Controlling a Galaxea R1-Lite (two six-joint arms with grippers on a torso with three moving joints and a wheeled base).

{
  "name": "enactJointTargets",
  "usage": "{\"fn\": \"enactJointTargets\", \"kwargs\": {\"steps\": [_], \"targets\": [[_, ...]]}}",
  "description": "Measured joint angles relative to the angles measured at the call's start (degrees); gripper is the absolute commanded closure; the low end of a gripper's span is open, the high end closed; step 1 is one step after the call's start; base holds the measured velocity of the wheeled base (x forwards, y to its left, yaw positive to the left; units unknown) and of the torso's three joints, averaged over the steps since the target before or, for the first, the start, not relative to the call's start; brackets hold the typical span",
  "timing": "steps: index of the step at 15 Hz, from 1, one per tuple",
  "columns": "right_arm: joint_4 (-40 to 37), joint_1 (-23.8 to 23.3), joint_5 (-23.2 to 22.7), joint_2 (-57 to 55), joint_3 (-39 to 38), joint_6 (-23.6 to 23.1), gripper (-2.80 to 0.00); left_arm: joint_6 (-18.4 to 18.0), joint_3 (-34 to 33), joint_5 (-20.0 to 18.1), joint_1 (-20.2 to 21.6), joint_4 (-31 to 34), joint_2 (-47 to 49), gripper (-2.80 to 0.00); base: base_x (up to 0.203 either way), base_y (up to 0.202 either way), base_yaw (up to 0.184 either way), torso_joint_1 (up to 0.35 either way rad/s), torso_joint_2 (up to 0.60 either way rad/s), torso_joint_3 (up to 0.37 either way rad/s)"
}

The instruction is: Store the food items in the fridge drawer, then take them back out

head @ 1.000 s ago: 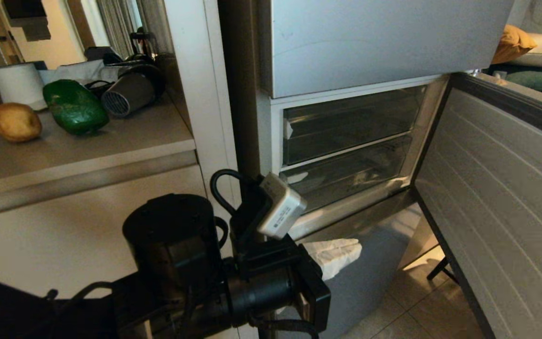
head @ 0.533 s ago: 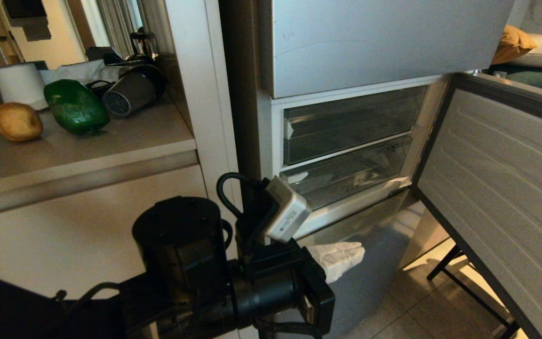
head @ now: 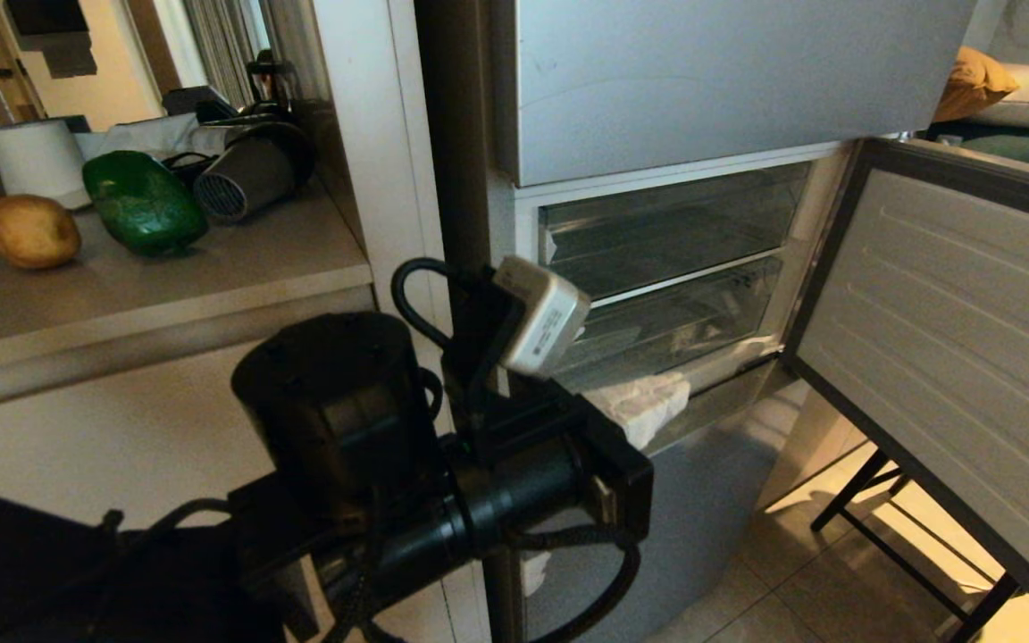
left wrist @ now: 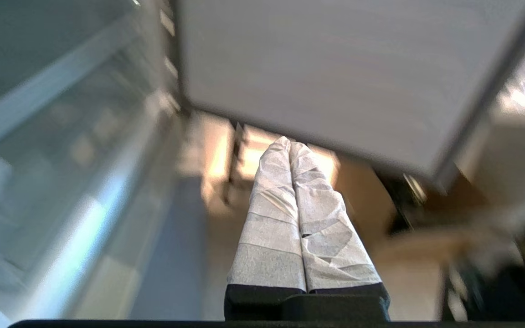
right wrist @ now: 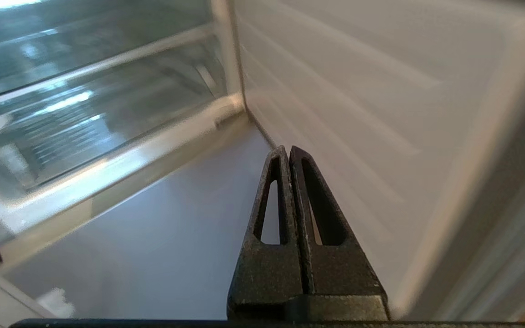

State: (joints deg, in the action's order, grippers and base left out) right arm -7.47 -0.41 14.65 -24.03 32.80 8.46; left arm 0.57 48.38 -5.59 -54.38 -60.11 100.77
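Potato point(head: 31, 231) and green pepper point(head: 144, 203) sit side by side on the counter point(head: 211, 268) at your far left in the head view, well apart from the fridge point(head: 702, 80). You see the potato's long axis running roughly along the counter's front edge, while the pepper lies on its side with its long axis slanting from back-left to front-right. A white paper roll point(head: 37, 159) stands just behind them. To the right, the lower fridge door point(head: 952, 357) hangs open, and you can look straight at two clear drawers point(head: 666, 308), both pushed in, their long fronts running across the opening. Your left gripper point(head: 657, 402), its fingers wrapped in white, shows just in front of the lower drawer's lip.

In the left wrist view you find the left gripper point(left wrist: 290, 150) with its wrapped fingers pressed together and nothing between them, pointing past the drawer fronts toward the open door point(left wrist: 335, 68).

In the right wrist view, the right gripper point(right wrist: 287, 152) has its black fingers pressed together and empty, pointing at the corner where the lower drawer point(right wrist: 84, 132) meets the door's ribbed inner wall point(right wrist: 358, 91).
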Motion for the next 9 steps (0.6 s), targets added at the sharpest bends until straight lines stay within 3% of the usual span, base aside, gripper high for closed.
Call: {"fn": "enactJointTargets", "kwargs": {"steps": [2,4,6,9], "targets": [[2.48,-0.35,3.03,-8.73,2.1,3.41,0.0,-0.14,4.93,6.22,0.66,1.14,-1.47,0.0,0.0,0.0,0.0,0.0,0.0,0.0],[6.54,-2.01,4.81,-16.57,3.79,4.52,0.0,-0.17,7.43,9.66,2.97,4.13,-4.81,0.0,0.0,0.0,0.0,0.0,0.0,0.0],[11.71,-6.7,5.14,-23.28,4.6,4.46,0.0,-0.17,6.82,10.21,5.0,6.73,-9.68,0.0,0.0,0.0,0.0,0.0,0.0,0.0],[16.39,-14.23,2.6,-29.42,4.56,3.72,0.0,-0.16,0.29,10.32,6.67,8.87,-19.92,0.0,0.0,0.0,0.0,0.0,0.0,0.0]]}}
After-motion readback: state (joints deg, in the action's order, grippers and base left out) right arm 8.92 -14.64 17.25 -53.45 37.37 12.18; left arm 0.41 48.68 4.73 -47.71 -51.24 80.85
